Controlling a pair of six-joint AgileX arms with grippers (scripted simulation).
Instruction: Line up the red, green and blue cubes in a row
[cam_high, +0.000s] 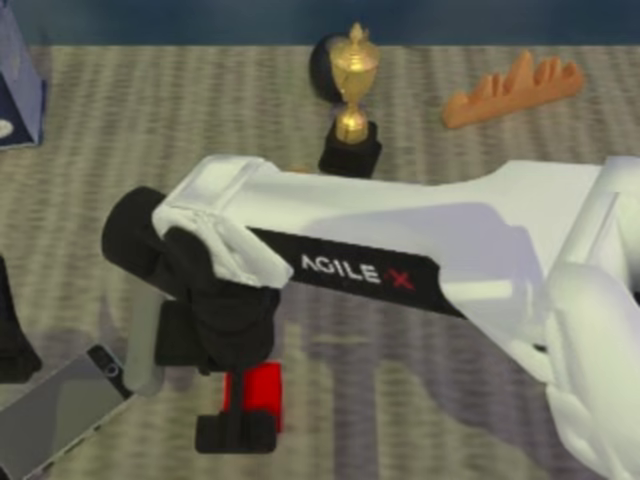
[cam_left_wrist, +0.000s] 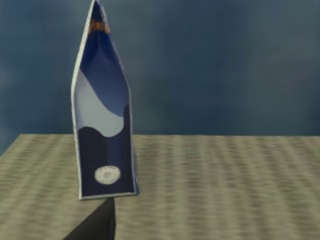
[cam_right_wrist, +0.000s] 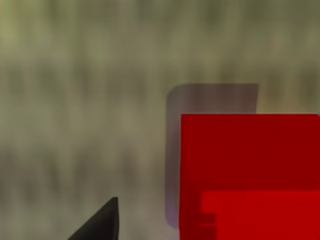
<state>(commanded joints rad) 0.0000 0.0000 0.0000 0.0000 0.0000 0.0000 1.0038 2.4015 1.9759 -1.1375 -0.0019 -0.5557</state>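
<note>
The right arm stretches across the counter toward the left, its gripper down low at the near edge with the red cube right at its fingers, though whether they grip it, I cannot tell.

only the red cube shows (green and blue cannot be seen): a bright, plain, matte block lying flat on the table near its front edge, left of centre, partly hidden from above.
</note>
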